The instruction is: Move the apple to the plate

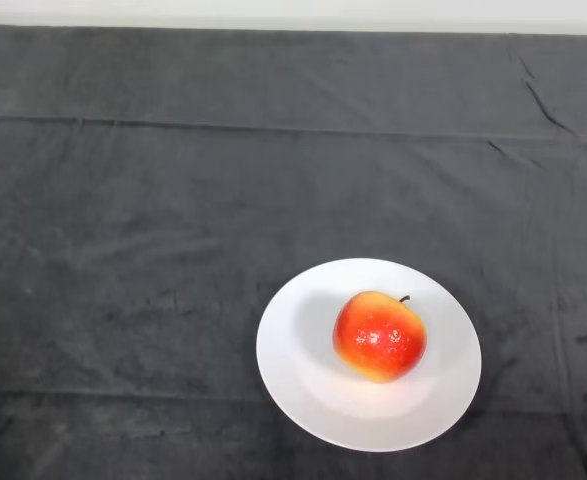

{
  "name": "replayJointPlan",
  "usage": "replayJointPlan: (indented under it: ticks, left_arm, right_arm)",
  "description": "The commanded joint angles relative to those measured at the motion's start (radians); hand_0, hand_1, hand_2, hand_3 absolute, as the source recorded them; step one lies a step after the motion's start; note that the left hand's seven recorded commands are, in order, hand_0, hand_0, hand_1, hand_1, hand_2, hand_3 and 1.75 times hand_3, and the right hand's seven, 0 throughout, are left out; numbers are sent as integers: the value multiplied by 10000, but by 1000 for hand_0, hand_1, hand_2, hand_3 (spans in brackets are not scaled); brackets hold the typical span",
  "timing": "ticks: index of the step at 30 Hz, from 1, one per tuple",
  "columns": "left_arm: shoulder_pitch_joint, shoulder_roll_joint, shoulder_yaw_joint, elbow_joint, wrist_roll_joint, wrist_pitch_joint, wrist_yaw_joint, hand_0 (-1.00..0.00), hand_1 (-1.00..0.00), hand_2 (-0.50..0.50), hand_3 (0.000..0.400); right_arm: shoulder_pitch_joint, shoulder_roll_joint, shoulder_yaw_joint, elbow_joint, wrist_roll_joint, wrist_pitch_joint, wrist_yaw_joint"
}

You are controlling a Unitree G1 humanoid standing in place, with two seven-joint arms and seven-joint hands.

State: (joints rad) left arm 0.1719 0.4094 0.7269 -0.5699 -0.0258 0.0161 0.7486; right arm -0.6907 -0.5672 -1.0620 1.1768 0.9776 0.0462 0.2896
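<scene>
A red and yellow apple [379, 336] with a short dark stem sits on a round white plate [303, 390], a little right of the plate's middle. The plate lies on the dark cloth in the lower right part of the head view.
The dark cloth [173, 220] covers the whole table and shows a few creases, with a fold line running across near the back. The table's far edge [293, 28] meets a pale wall at the top of the view.
</scene>
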Motion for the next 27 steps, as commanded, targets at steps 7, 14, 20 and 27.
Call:
replayJointPlan:
  ticks: [7,14,20,27]
  left_arm:
    - [-165,-61,268,89,-70,-33,59,0,0,0,0]
    - [-234,-78,172,86,-4,8,99,0,0,0,0]
    - [-232,-75,168,60,-52,45,72,0,0,0,0]
    - [-238,-77,139,28,-53,86,66,0,0,0,0]
  right_arm:
    - [-175,-271,-9,77,199,-84,35]
    - [-175,-271,-9,77,199,-84,35]
    - [-175,-271,-10,77,199,-84,35]
    - [-175,-271,-10,78,198,-84,36]
